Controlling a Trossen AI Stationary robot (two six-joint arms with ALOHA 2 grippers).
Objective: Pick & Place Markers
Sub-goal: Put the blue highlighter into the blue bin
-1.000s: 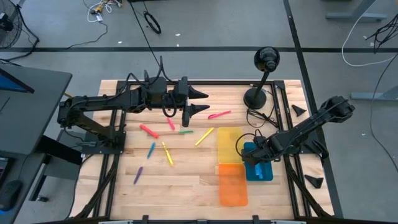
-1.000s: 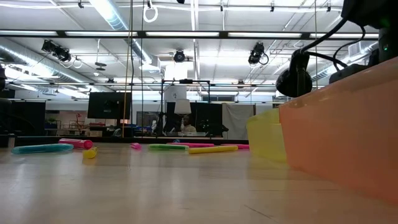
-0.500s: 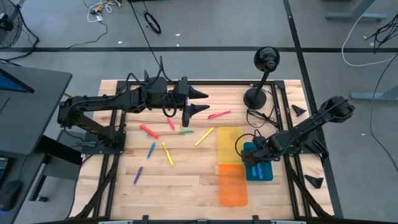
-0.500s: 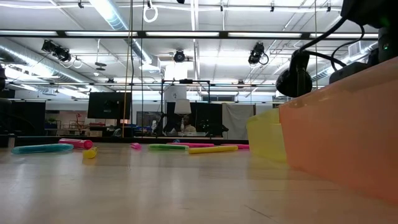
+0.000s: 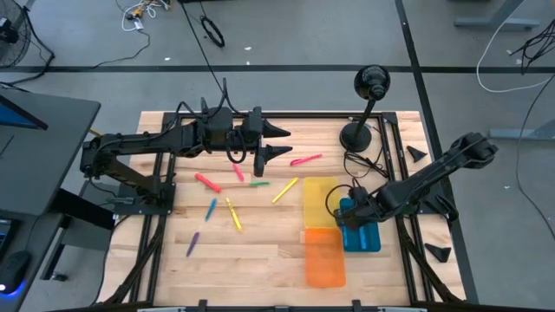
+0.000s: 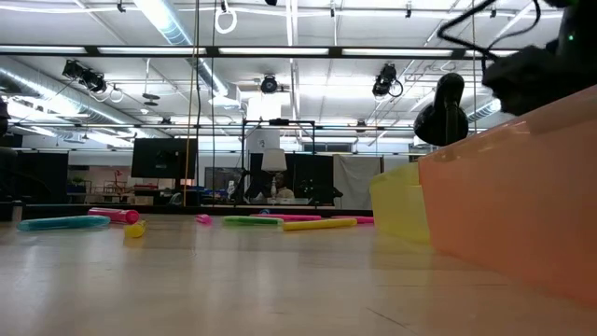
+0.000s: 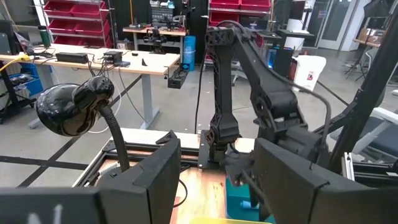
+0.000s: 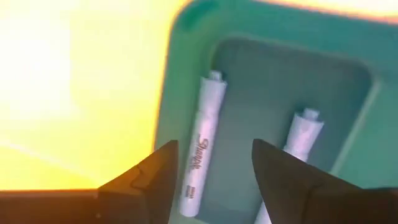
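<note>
Wooden table (image 5: 260, 247) fills the middle of the overhead shot, with a big workshop hall behind it in the low view. From that low angle the orange tray (image 6: 522, 196) blocks nearly everything on its side, so the blue tray and the right arm's business end are hidden there, only a dark blur up top.

Right gripper (image 8: 211, 165) hangs just above the blue tray (image 5: 360, 232), fingers spread apart with nothing between them. Straight below it in the tray lie two markers (image 8: 200, 149), side by side and a bit apart; their colour is hard to judge through the tint, and the farther one is cut off by a finger. Yellow tray (image 5: 318, 201) sits right beside that gripper, and the orange one touches its end. Can't make out anything inside either.

Left gripper (image 5: 282, 143) floats over the far part of the table, jaws wide, empty. Loose markers lie scattered just below and beside it: a pink one (image 5: 305, 160) nearest the tips, then red, green, yellow, blue, and a purple one (image 5: 192, 243) farthest off.

Black desk lamp (image 5: 364, 108) stands past the trays.
</note>
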